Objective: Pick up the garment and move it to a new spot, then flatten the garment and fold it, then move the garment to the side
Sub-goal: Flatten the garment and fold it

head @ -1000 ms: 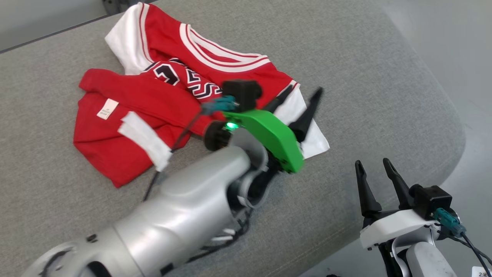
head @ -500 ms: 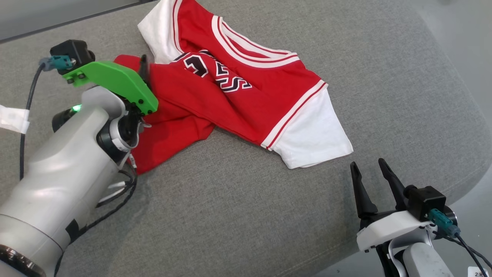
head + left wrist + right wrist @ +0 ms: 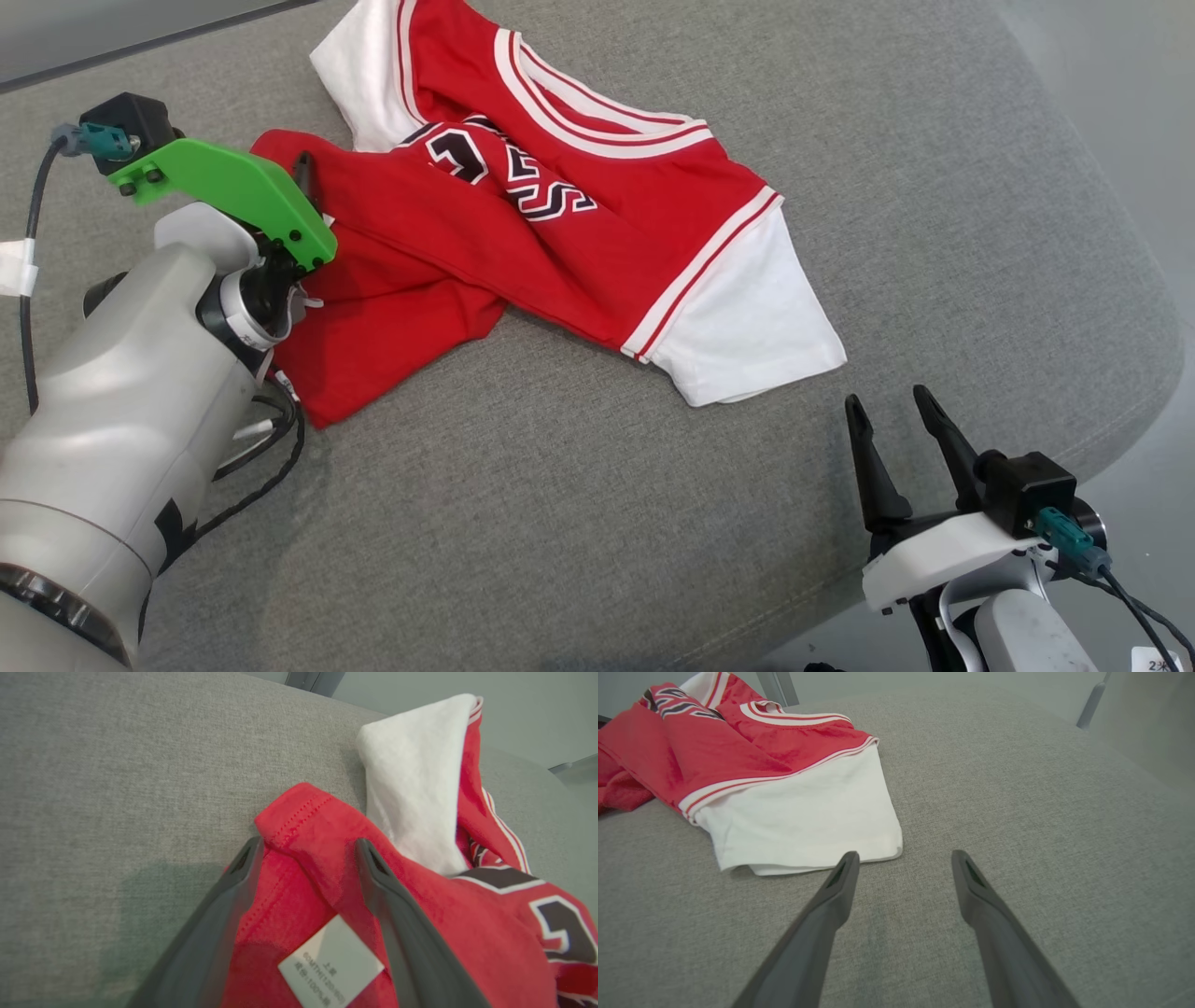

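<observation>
A red garment with white sleeves and white-striped trim is seen crumpled on the grey cushion, at upper centre of the head view. Black, white-edged lettering is folded over and cannot be read. On a white label only "100%" can be made out. The left fingers are held open astride a red hemmed corner, reached in from the left. The right fingers are held open, pointing up at lower right, just beside a white sleeve.
</observation>
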Robot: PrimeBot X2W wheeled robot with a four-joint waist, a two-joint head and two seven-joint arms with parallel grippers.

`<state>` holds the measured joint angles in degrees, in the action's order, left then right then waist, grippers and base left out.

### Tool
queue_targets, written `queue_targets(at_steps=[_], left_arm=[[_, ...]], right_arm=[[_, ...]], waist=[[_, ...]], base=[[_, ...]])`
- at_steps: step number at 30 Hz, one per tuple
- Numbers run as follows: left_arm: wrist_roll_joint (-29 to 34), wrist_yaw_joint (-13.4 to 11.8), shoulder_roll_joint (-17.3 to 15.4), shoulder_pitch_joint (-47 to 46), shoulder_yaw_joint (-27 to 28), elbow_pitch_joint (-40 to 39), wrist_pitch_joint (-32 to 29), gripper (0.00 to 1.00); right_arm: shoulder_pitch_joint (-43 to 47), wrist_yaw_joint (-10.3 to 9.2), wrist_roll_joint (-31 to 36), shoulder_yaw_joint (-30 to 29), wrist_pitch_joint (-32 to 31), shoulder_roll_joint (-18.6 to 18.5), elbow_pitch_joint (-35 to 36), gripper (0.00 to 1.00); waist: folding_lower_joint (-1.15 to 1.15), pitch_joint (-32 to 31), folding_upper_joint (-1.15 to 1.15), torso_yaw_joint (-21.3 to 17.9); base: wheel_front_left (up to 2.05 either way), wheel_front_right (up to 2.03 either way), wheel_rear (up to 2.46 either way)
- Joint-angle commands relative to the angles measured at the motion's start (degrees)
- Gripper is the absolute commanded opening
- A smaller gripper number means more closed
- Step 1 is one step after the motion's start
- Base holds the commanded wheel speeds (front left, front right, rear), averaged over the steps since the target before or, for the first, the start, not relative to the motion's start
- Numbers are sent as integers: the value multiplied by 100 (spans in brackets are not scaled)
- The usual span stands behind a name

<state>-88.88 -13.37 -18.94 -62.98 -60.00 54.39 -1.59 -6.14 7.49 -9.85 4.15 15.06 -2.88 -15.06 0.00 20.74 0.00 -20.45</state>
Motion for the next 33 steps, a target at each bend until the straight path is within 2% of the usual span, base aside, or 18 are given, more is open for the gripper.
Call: queue_targets(at_steps=[1, 13, 21, 22, 23, 24, 25, 30, 33], left_arm=[[23, 42, 24, -79, -4, 85, 29, 100], [90, 341, 233, -288, 1, 660, 31, 100], [115, 428, 326, -343, -21, 972, -52, 100], [111, 449, 340, -346, -17, 1000, -61, 96], [109, 470, 358, -347, -15, 1027, -69, 45], [114, 490, 375, -355, -16, 1048, -53, 13], [124, 523, 394, -369, -18, 1066, -30, 0], [144, 711, 494, -443, 19, 1119, 164, 0], [209, 917, 597, -531, 54, 1023, 563, 0]], right_arm=[[24, 0, 35, 2, 17, -6, 8, 100], [-68, 0, -10, 72, 17, -7, -14, 100], [-85, 0, -47, 70, 17, -6, -28, 100], [-84, 0, -47, 68, 17, -6, -30, 100], [-83, 0, -47, 66, 17, -6, -28, 100], [-85, 0, -49, 60, 17, -6, -25, 100], [-86, 0, -51, 55, 17, -6, -21, 100], [-38, 0, -20, -25, 17, -7, -6, 100], [44, 0, 5, -148, 17, -7, 13, 100]], waist=[[0, 9, 0, -2], [0, 81, 0, -65], [0, 121, 0, -108], [0, 122, 0, -109], [0, 125, 0, -108], [0, 128, 0, -105], [0, 130, 0, -101], [0, 91, 0, 8], [0, 23, 0, 188]], base=[[0, 0, 0], [0, 0, 0], [0, 0, 0], [0, 0, 0], [0, 0, 0], [0, 0, 0], [0, 0, 0], [0, 0, 0], [0, 0, 0]])
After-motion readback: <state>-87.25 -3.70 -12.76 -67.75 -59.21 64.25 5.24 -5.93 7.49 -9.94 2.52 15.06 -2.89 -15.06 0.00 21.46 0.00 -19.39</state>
